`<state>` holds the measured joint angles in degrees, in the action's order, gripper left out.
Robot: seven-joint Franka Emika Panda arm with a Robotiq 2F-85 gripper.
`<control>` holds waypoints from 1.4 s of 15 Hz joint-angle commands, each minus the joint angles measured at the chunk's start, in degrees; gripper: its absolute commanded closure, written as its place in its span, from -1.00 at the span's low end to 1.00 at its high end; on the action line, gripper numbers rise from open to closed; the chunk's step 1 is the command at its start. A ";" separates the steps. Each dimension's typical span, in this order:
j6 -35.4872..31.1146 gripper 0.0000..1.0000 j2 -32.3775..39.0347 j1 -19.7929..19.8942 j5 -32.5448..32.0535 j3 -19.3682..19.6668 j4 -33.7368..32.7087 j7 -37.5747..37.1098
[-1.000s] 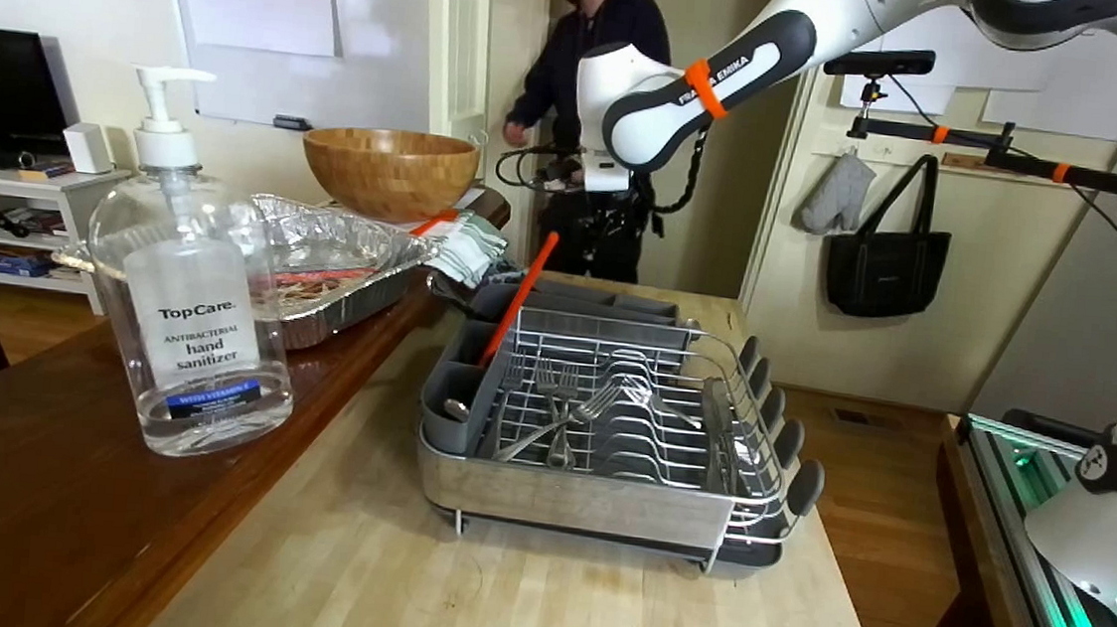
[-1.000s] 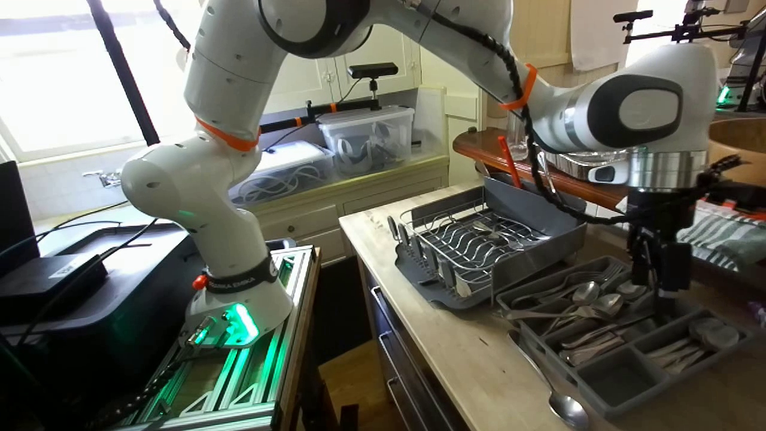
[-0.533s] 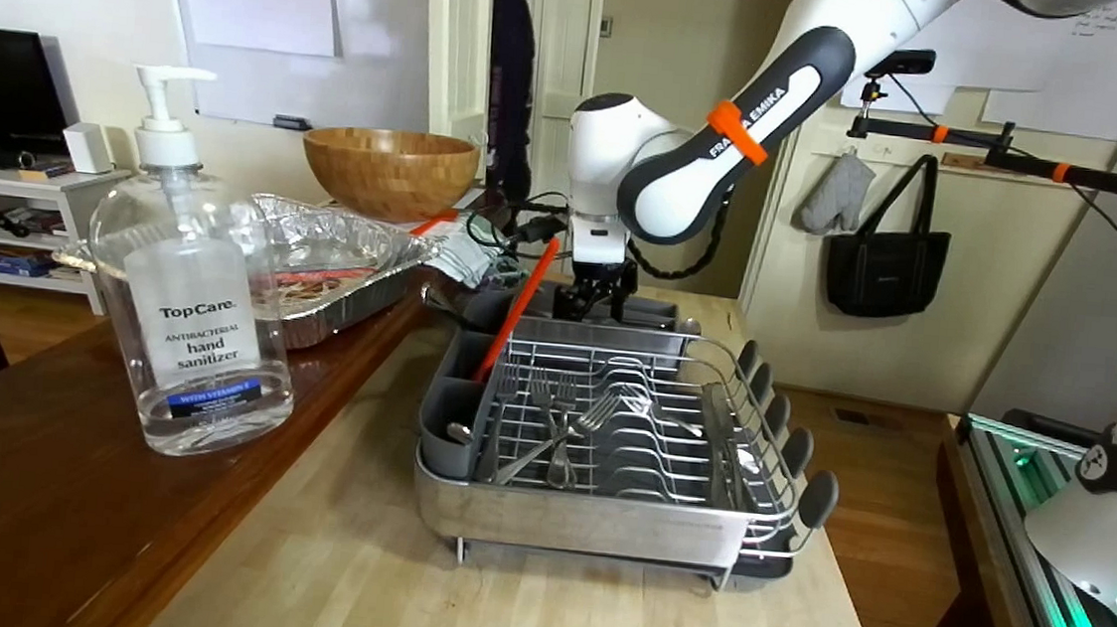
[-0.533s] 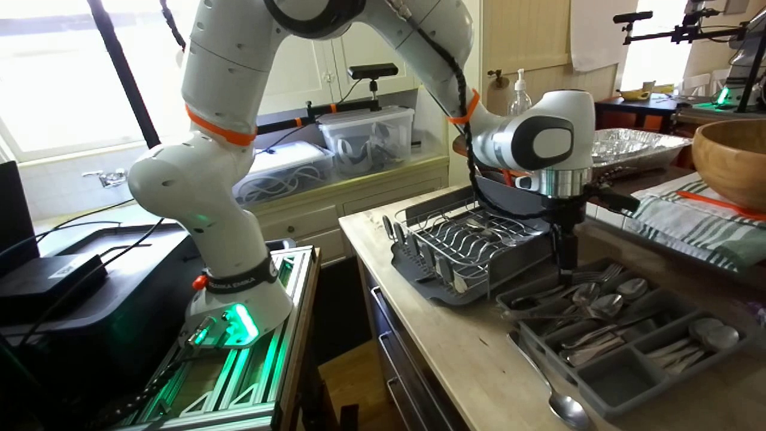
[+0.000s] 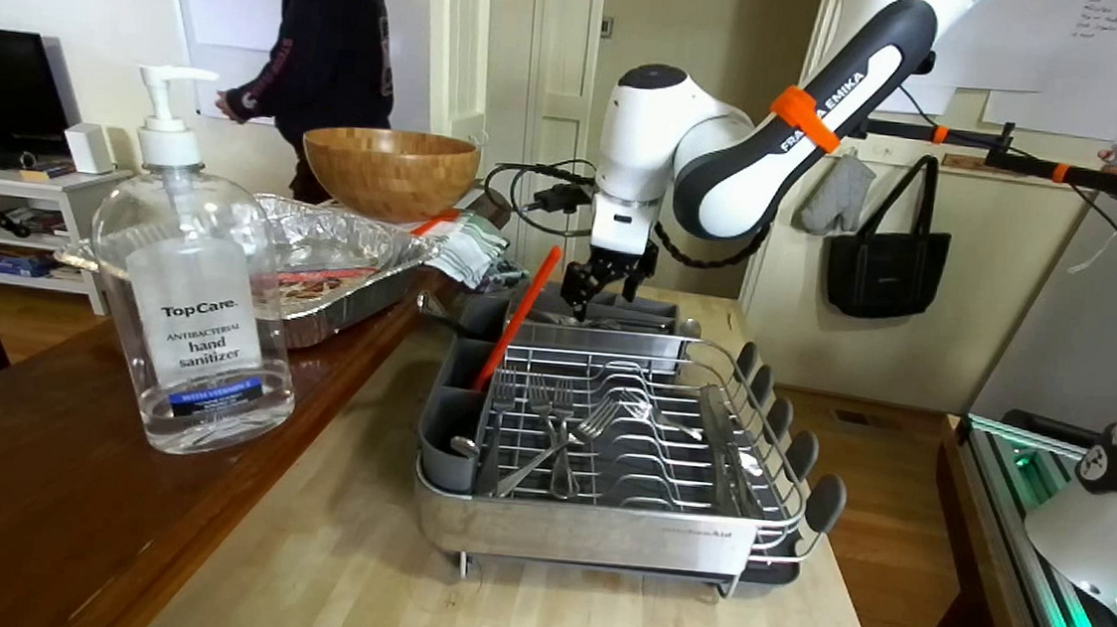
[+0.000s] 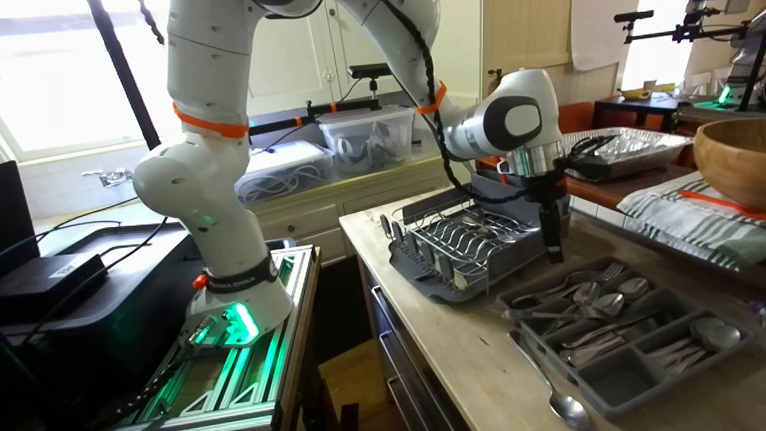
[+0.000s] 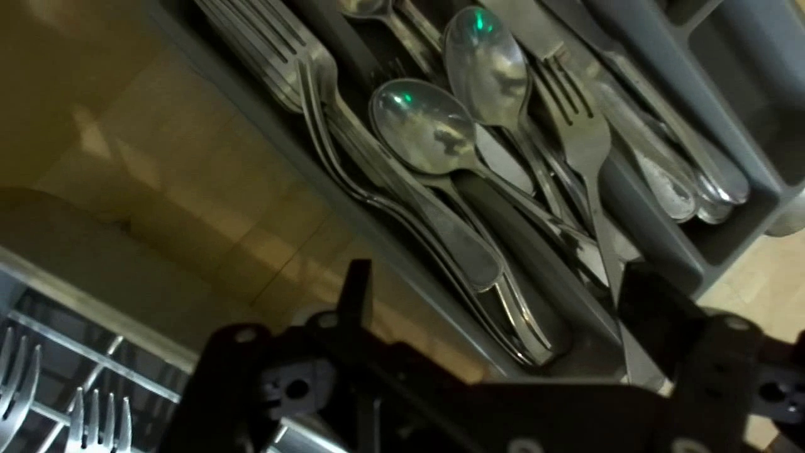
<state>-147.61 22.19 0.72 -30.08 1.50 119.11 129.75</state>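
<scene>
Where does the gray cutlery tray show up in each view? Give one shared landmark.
In an exterior view: cutlery tray near center, partly hidden behind the dish rack.
In an exterior view: cutlery tray at lower right, beside the dish rack.
Wrist view: cutlery tray across center and upper right, partly cropped; dish rack at bottom left.
Shared landmark: dish rack, in all three.

In an exterior view I see a sanitizer bottle (image 5: 195, 315) standing near a foil tray (image 5: 320, 240), and a dark-clothed person (image 5: 339, 57) beyond a wooden bowl (image 5: 389, 181). A grey oven mitt (image 5: 837, 196) hangs beside a black bag (image 5: 888, 275). Both exterior views show me a striped towel (image 6: 676, 221).
</scene>
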 commanded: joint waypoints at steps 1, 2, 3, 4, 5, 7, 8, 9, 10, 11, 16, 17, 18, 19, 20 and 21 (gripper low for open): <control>1.04 -1.00 -0.53 0.21 -0.11 -0.29 -0.05 0.18; 1.66 -1.00 -0.85 0.21 -0.11 -0.34 -0.05 0.30; 1.85 -1.00 -0.97 0.17 -0.11 -0.38 -0.05 0.36; 1.88 -1.00 -0.97 0.14 -0.11 -0.41 -0.05 0.37; 1.90 -1.00 -0.97 0.14 -0.11 -0.42 -0.05 0.38; 1.91 -1.00 -0.97 0.13 -0.11 -0.42 -0.05 0.40; 1.92 -1.00 -0.97 0.14 -0.11 -0.42 -0.04 0.41; 1.92 -1.00 -0.97 0.13 -0.11 -0.42 -0.04 0.41; 1.92 -1.00 -0.97 0.14 -0.11 -0.42 -0.05 0.41; 1.92 -1.00 -0.97 0.14 -0.11 -0.42 -0.04 0.41; 1.93 -1.00 -0.97 0.14 -0.11 -0.42 -0.04 0.42; 1.93 -1.00 -0.97 0.13 -0.11 -0.42 -0.04 0.42; 1.93 -1.00 -0.97 0.13 -0.11 -0.42 -0.04 0.42; 1.93 -1.00 -0.97 0.14 -0.11 -0.42 -0.04 0.42; 1.93 -1.00 -0.97 0.13 -0.11 -0.42 -0.04 0.42; 1.93 -1.00 -0.97 0.13 -0.11 -0.42 -0.04 0.42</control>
<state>-145.85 21.26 0.64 -30.18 1.31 119.13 130.12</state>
